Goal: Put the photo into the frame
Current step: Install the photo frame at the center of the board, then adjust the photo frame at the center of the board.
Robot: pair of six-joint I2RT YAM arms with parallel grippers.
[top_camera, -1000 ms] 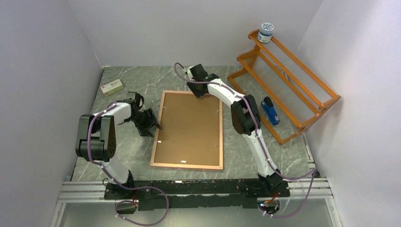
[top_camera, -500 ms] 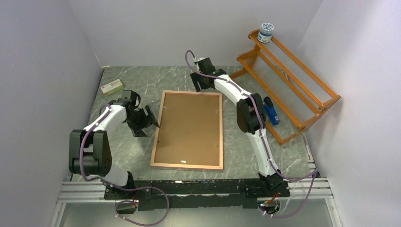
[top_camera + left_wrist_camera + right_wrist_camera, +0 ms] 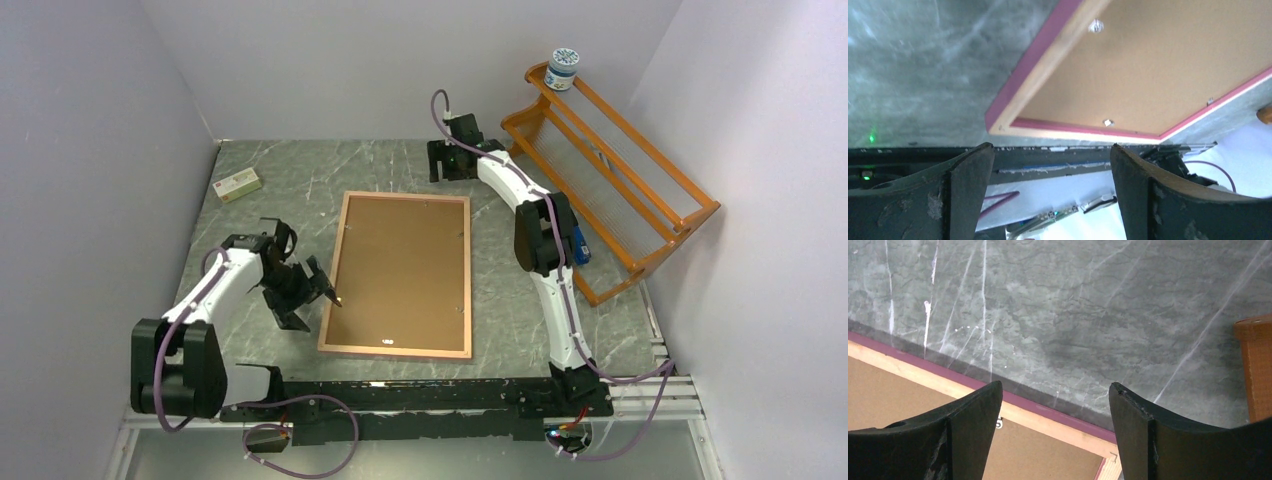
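**Top external:** The frame (image 3: pixel 330 300) lies face down in the middle of the grey marbled table (image 3: pixel 290 175), its brown backing board (image 3: pixel 400 265) uppermost. The left gripper (image 3: pixel 312 306) hangs just beside the frame's left edge, near the near-left corner, with its fingers spread and nothing between them. The right gripper (image 3: pixel 450 172) sits over bare table just beyond the frame's far-right corner, also parted and empty. An orange rack (image 3: pixel 640 190) leans at the right wall with a small jar (image 3: pixel 563 68) on its top rail. A blue object (image 3: pixel 578 245) lies on the table beside the rack, partly hidden by the right arm. A small box (image 3: pixel 238 183) rests near the far-left corner.

**Left wrist:** The left gripper (image 3: pixel 1050 150) is wide open, holding nothing. A corner of the frame (image 3: pixel 1045 57) fills the view above it, with metal clips (image 3: pixel 1107 122) along the backing board (image 3: pixel 1168 65).

**Right wrist:** The right gripper (image 3: pixel 1055 390) gapes empty over the table (image 3: pixel 1098 305). The frame's edge (image 3: pixel 923 374) crosses low left, and the orange rack (image 3: pixel 1253 365) shows at the right.
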